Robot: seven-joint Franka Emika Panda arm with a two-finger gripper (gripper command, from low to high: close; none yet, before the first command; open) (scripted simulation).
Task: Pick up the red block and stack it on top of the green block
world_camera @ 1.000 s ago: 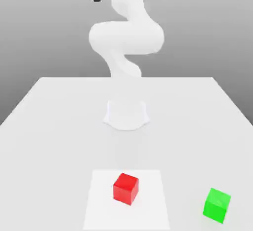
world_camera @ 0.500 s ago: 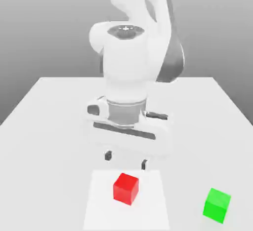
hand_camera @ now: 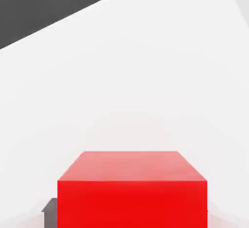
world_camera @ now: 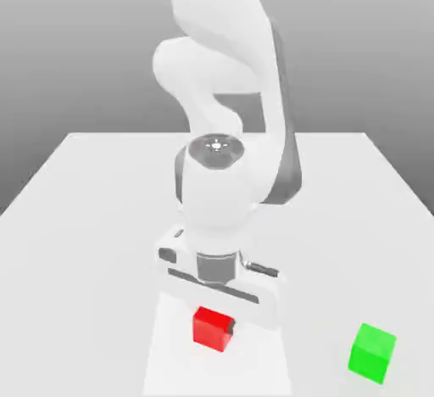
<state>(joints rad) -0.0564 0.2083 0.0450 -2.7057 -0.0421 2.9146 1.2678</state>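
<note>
Red block clamped between closed tool fingers; green block apart.

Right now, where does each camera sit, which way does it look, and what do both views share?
Exterior view: off the arm, facing the robot across the table; shows the arm, the gripper, the red block and the green block.
Hand view: on the hand, close above the red block; one dark fingertip shows.
Shared: red block and table.

White rounded arm, grey side panels, round joint cap, grey wrist ring, dark fingers.
</note>
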